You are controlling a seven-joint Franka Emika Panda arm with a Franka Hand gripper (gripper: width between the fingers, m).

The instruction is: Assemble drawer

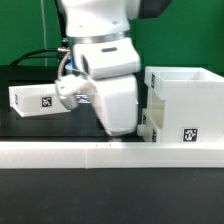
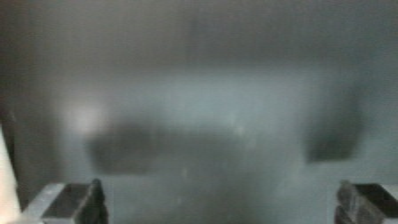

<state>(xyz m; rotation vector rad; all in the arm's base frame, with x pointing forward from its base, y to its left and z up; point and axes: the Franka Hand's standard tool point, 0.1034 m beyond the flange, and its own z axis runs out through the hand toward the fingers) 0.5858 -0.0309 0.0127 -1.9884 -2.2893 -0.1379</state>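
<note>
The large white cube housing (image 1: pixel 183 105) stands at the exterior view's right, a tag on its front. A small white tray (image 1: pixel 38 99) with a tag lies at the exterior view's left. Another white piece (image 1: pixel 150 122) shows at the housing's left side. The arm's white hand (image 1: pixel 115 100) hangs low over the dark table between the tray and the housing; its fingertips do not show there. In the wrist view my gripper (image 2: pixel 217 205) is open, fingers (image 2: pixel 68 203) far apart, with only a blurred grey surface between them.
A long low white rail (image 1: pixel 100 152) runs along the front of the table. A green backdrop stands behind the dark table (image 1: pixel 30 125).
</note>
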